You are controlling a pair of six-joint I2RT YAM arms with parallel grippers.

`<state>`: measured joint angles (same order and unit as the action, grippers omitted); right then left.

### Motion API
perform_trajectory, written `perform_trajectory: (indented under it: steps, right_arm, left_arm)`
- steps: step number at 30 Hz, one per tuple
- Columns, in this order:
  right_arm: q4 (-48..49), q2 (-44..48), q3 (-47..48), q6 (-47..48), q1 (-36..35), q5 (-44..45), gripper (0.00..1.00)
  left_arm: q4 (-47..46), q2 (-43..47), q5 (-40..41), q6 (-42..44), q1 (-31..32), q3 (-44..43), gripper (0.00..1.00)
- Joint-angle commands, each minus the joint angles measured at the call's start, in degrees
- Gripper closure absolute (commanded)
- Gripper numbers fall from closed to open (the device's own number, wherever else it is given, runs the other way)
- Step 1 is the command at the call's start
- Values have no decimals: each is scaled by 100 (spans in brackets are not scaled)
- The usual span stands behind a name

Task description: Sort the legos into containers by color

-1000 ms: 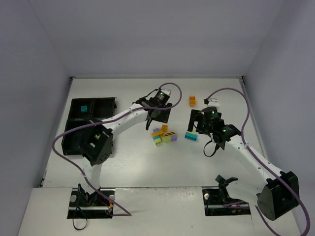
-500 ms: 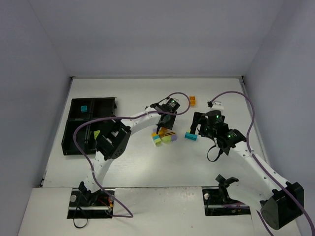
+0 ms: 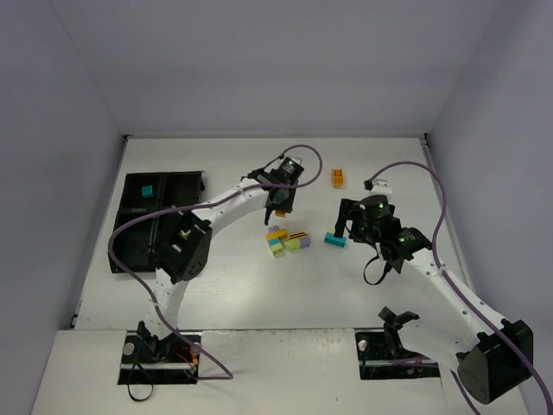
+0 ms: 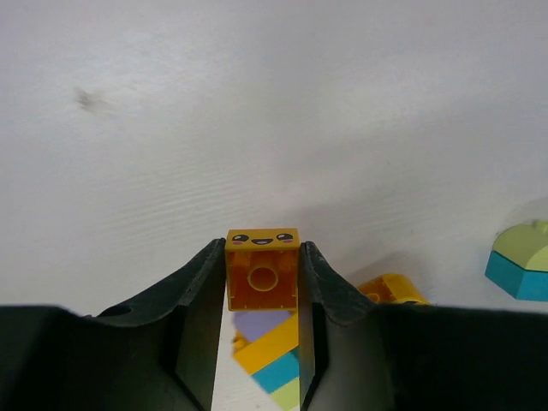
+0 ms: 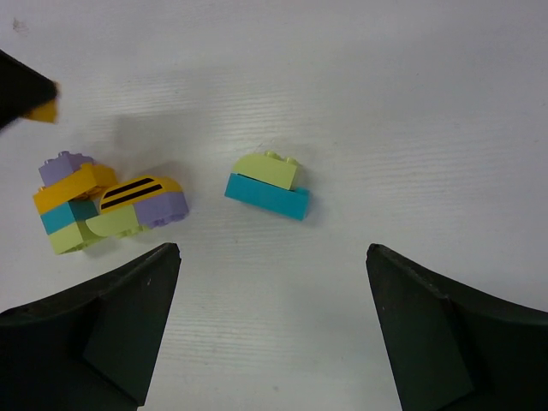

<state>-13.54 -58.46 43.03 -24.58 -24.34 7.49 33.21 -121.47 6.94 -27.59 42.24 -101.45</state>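
White tabletop [image 3: 225, 285] boxed in by plain pale walls [image 3: 259, 69].
The walls rise along its far, left and right edges; the left wrist view shows a small dark smudge [image 4: 86, 100] on the matte, faintly ribbed surface.

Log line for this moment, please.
left fingers: shut on orange brick | right fingers: open, near lime-teal stack | sorting: unfinished

White arms [image 3: 229, 201], black joints [image 3: 181, 251], purple cables [image 3: 111, 252], black fingers [image 4: 193, 308]
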Motion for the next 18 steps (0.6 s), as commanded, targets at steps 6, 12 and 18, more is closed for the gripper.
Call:
perform_trajectory:
  steps: [6, 12, 18]
  right_arm:
    - [132, -104, 206, 85, 43, 122, 13]
    - [211, -245, 285, 137, 43, 86, 13]
    - [247, -368, 312, 173, 34, 139, 12]
  left_arm:
    - [28, 1731, 360, 763, -1751, -244, 100]
    - [-270, 1540, 168, 1151, -2885, -191, 100]
    - [-429, 863, 106, 1291, -3493, -419, 100]
